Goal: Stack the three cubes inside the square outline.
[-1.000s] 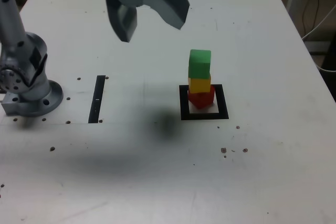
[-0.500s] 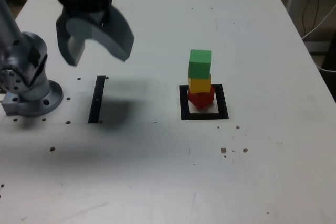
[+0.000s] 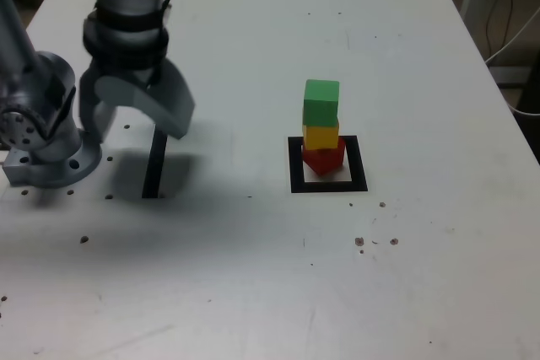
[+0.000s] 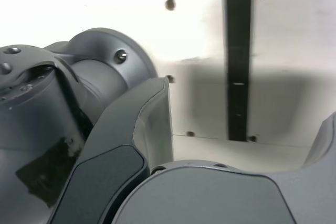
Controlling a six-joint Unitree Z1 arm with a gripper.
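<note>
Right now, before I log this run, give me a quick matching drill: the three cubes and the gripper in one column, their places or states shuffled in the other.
Things:
1. green cube
2. yellow cube
3. red cube
4. gripper

Places or states:
A. bottom of the stack, inside the square outline
B. open and empty, over the thin black strip
C. top of the stack
D. middle of the stack

Pairs: 1-C, 2-D, 3-A, 4-B

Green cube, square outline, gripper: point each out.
green cube [image 3: 321,101]: exterior view, on its front face, top of the stack.
square outline [image 3: 295,166]: exterior view, on the black border's left side.
gripper [image 3: 135,122]: exterior view, midway between the open fingertips, above the black strip.
</note>
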